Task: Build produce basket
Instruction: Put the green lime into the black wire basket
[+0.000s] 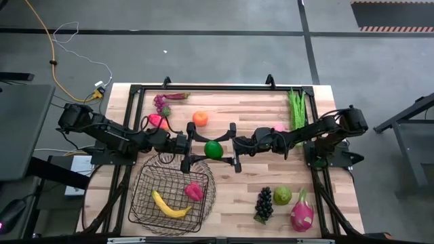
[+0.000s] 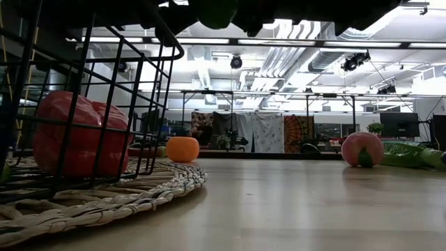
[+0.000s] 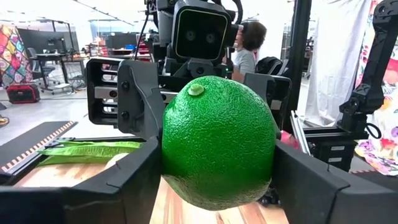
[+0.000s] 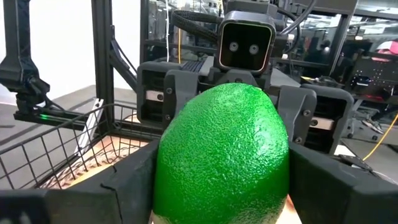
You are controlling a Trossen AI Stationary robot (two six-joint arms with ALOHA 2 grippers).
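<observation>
Left tool point(image 1: 198, 150) and right tool point(image 1: 227, 150) meet above mid-surface, both sets of fingers closed against the lime point(image 1: 213, 150), which hangs between them just beyond the basket point(image 1: 141, 203) rim. The basket, on a woven mat point(image 2: 139, 192), holds a banana point(image 1: 169, 205) and a red fruit point(image 1: 194, 191). Likely risk: if both tools release, or pull apart while both grip, the smooth round lime could drop and roll off the wooden surface point(image 1: 339, 203). The wrist views show both grips; the high view shows the orange point(image 1: 200, 118), grapes point(image 1: 264, 202) and dragon fruit point(image 1: 302, 211) still outside.
</observation>
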